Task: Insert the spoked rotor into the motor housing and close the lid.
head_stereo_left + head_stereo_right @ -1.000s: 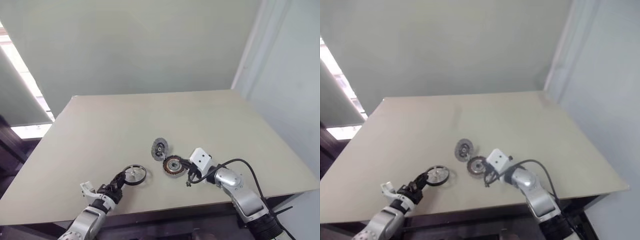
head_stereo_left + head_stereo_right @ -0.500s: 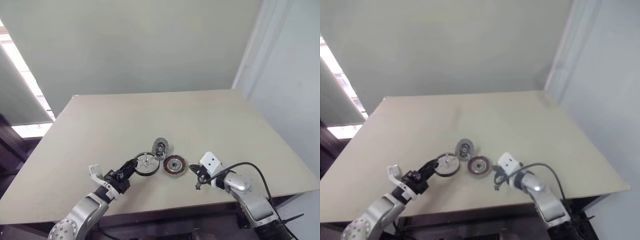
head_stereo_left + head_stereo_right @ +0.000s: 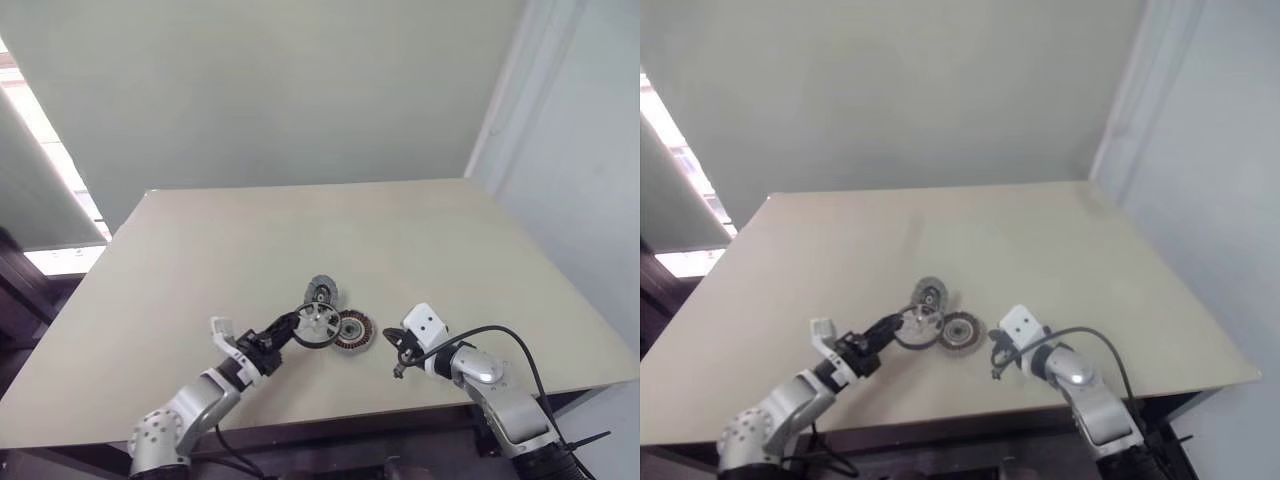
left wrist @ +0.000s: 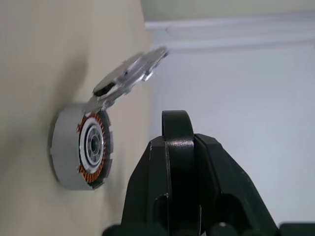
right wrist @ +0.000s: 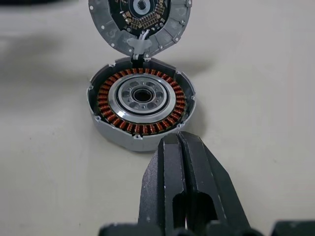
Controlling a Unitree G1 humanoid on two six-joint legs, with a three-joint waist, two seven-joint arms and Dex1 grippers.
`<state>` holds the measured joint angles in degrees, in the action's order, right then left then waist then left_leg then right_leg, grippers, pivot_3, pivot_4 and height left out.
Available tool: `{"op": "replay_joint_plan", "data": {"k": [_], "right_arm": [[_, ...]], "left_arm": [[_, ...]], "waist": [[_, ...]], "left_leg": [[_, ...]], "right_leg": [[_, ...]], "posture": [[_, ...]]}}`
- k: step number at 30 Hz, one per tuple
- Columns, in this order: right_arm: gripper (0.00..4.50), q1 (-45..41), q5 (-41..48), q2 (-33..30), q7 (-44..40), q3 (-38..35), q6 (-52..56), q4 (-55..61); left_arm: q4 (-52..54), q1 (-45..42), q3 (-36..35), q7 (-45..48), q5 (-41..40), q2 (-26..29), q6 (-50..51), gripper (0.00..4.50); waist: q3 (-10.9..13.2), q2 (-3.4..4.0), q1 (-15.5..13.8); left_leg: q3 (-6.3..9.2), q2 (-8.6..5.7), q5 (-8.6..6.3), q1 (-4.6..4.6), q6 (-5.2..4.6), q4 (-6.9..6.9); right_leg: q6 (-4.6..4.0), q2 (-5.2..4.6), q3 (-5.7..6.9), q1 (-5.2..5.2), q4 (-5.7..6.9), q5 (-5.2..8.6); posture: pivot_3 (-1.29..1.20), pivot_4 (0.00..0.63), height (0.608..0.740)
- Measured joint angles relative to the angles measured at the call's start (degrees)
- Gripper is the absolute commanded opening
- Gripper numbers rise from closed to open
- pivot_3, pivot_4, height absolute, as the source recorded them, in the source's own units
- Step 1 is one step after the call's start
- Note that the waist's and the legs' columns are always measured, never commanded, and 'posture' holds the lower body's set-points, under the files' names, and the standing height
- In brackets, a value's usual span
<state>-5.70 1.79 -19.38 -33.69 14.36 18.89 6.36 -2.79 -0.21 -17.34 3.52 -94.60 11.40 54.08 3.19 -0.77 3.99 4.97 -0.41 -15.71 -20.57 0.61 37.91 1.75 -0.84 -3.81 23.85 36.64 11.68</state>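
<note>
The motor housing point(image 5: 141, 101), a ring of copper windings around a silver centre, lies on the table near the front. Its lid point(image 5: 140, 19), a grey disc, stands tilted open from the housing's far rim. My left gripper point(image 3: 293, 326) is shut on the spoked rotor point(image 3: 318, 323), a dark-rimmed ring with silver spokes. It holds the rotor off the table at the housing's point(image 3: 352, 330) left edge. My right gripper point(image 3: 396, 352) is shut and empty, just right of the housing and not touching it. In the left wrist view the housing point(image 4: 83, 147) and raised lid point(image 4: 129, 76) lie beyond the fingers point(image 4: 179, 147).
The beige table point(image 3: 300, 230) stretches bare behind the parts. Its front edge point(image 3: 330, 418) runs close under both arms. A black cable point(image 3: 500, 335) loops off my right wrist.
My left arm has carried the rotor right and up, from the front left to the housing's edge. My right gripper has drawn back to the right, away from the housing.
</note>
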Motion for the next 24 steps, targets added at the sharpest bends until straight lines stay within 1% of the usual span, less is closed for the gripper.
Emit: {"op": "replay_joint_plan", "data": {"k": [5, 7, 12, 20, 24], "right_arm": [[0.00, 0.0, 0.0, 0.3, 0.3, 0.2, 0.0, 0.0], [0.00, 0.1, -0.2, 0.4, 0.7, 0.4, 0.1, 0.1], [0.00, 0.9, -0.2, 0.4, 1.1, 0.5, 0.5, 0.3], [0.00, 1.9, -0.2, 0.4, 1.1, 0.6, 0.8, 1.5], [0.00, 2.0, -0.2, 0.4, 1.1, 0.6, 0.9, 1.5]], "left_arm": [[0.7, 0.5, 7.4, 2.6, 9.7, -9.4, -3.1, 0.36], [0.5, 0.3, 9.1, 4.3, 13.1, -11.6, -4.5, 0.36], [-2.6, -1.7, 8.3, 7.5, 19.2, -11.8, -7.6, 0.36], [-5.7, -5.0, 2.9, 9.1, 20.0, -11.4, -8.2, 0.36], [-7.3, -6.4, 2.0, 9.5, 22.3, -11.5, -9.4, 0.36]], "waist": [[0.0, -0.01, -0.2], [0.0, -0.02, -0.3], [0.0, 0.05, 0.1], [0.0, 0.04, 0.0], [0.0, 0.04, 0.0]], "left_leg": [[-0.03, -0.05, 0.00, -0.01, 0.00, 0.02], [-0.04, -0.01, 0.00, 0.01, -0.01, 0.02], [-0.03, 0.06, 0.01, 0.04, -0.01, 0.03], [0.00, 0.02, 0.01, 0.00, -0.02, 0.04], [-0.01, 0.01, 0.01, 0.02, -0.02, 0.06]], "right_leg": [[0.01, -0.01, -0.08, -0.03, -0.02, 0.00], [0.00, 0.03, -0.07, -0.01, 0.00, 0.00], [0.00, 0.09, -0.04, 0.00, 0.03, 0.00], [0.00, 0.06, -0.03, -0.01, 0.02, 0.00], [0.01, 0.05, -0.04, -0.04, 0.02, 0.00]], "posture": [[0.00, 0.000, 0.740], [0.00, 0.000, 0.740], [0.00, 0.000, 0.740], [0.00, 0.000, 0.740], [0.00, 0.000, 0.740]]}}
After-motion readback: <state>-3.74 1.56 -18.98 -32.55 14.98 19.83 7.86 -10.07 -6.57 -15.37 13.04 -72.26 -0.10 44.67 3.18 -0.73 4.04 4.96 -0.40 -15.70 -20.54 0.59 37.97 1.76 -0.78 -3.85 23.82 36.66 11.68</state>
